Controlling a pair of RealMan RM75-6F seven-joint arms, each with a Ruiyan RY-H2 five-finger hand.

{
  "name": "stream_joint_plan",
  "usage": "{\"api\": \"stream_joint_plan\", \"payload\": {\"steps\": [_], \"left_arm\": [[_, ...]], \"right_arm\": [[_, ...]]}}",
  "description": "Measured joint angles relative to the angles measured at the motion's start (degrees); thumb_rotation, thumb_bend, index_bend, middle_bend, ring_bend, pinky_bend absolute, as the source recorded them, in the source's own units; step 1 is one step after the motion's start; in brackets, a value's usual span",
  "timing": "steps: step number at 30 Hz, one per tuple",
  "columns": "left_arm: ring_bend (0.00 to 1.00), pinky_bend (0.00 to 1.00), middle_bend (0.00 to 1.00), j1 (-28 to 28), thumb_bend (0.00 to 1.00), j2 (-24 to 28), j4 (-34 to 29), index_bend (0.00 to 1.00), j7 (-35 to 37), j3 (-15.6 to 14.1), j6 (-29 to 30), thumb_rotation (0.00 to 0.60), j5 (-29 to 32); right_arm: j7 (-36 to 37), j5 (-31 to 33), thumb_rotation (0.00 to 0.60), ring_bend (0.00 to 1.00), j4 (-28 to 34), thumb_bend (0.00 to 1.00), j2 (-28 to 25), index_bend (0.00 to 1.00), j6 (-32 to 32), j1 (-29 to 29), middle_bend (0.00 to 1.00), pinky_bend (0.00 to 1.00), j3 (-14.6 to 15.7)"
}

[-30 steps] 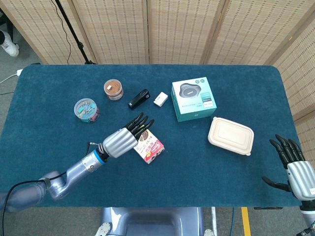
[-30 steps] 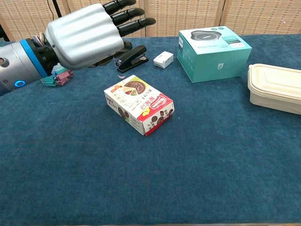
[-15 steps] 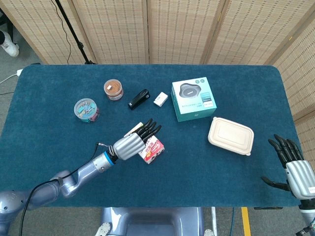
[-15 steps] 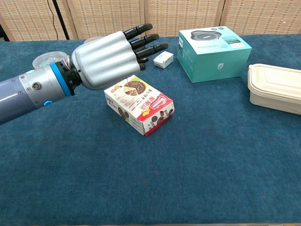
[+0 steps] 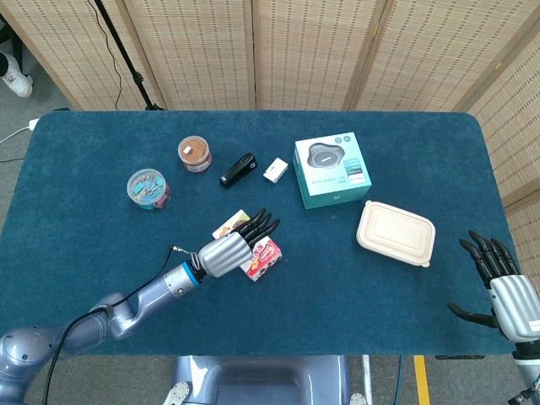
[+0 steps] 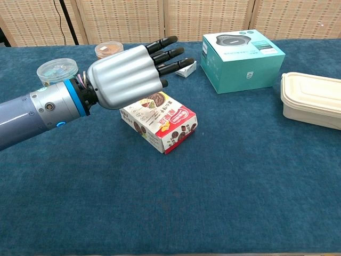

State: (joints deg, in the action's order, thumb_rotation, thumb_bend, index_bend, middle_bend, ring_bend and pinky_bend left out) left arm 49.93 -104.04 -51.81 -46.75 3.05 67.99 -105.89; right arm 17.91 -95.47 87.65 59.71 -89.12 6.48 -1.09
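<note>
The left hand (image 6: 125,80) hovers over the snack box (image 6: 162,124) on the counter (image 6: 224,192), fingers (image 6: 171,53) spread, holding nothing. The right hand (image 5: 504,285) waits open at the counter's edge. Risk: fingers descending off-centre could shove the light box toward the stapler (image 5: 238,169) instead of enclosing it.

Woven rattan folding screen (image 5: 253,51) behind table; blue cloth tabletop (image 5: 84,228); grey floor (image 5: 25,101); black stand pole (image 5: 126,59).
</note>
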Motion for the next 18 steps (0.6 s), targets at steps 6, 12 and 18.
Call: {"api": "stream_joint_plan", "payload": {"steps": [6, 12, 18], "left_arm": [[0.0, 0.0, 0.0, -0.14, 0.45, -0.89, 1.29, 0.63, -0.62, -0.55, 0.64, 0.6, 0.24], [0.0, 0.0, 0.0, -0.28, 0.44, -1.17, 1.75, 0.58, -0.78, -1.18, 0.96, 0.6, 0.4], [0.0, 0.0, 0.0, -0.38, 0.43, -0.89, 0.87, 0.37, -0.26, -1.12, 1.91, 0.6, 0.75]], "right_arm": [[-0.17, 0.06, 0.6, 0.0, 0.08, 0.0, 0.03, 0.0, 0.03, 0.01, 0.0, 0.0, 0.03], [-0.21, 0.14, 0.6, 0.0, 0.12, 0.0, 0.02, 0.0, 0.09, 0.06, 0.0, 0.0, -0.01], [-0.14, 0.14, 0.6, 0.0, 0.14, 0.0, 0.0, 0.0, -0.05, 0.0, 0.0, 0.0, 0.01]]}}
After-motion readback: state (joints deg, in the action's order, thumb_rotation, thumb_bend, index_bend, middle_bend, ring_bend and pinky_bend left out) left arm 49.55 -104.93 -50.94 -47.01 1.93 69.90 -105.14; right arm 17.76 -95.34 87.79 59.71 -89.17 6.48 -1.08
